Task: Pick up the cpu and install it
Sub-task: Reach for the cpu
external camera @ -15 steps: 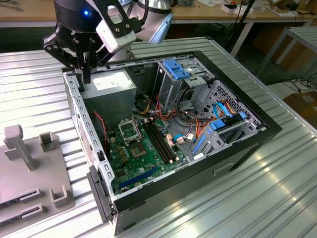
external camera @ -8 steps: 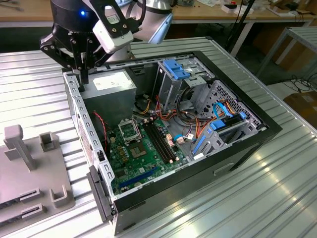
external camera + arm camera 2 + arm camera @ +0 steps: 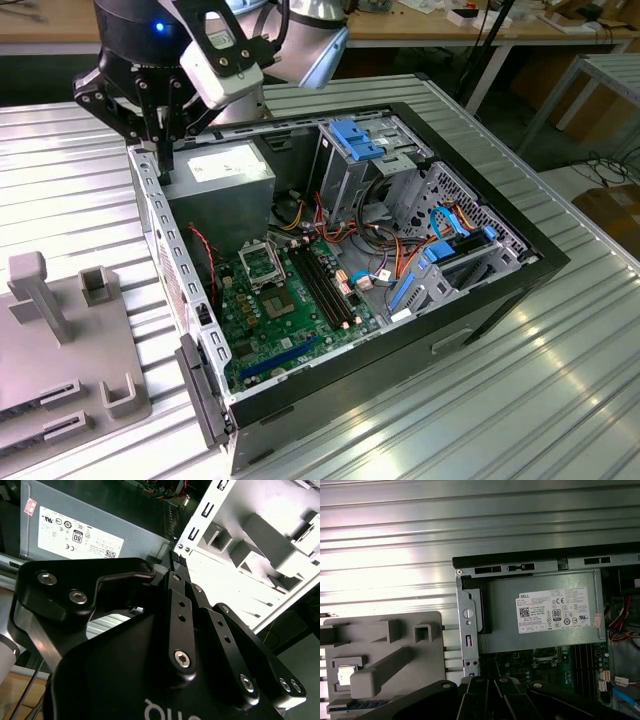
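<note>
Both wrist views close to power supply (image 3: pixel 545 612)

Bright, even light comes from overhead. The ribbed metal counter (image 3: pixel 560 390) throws back broad white glare, strongest in the first wrist view. In the second wrist view the pale fixture plate (image 3: pixel 240 580) is washed out nearly white. Soft shadow fills the computer case (image 3: pixel 480 305).

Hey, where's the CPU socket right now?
In the exterior view, the socket sits on the green motherboard, just beside the grey power supply, with the black memory slots on the exterior view's right of it.
</note>
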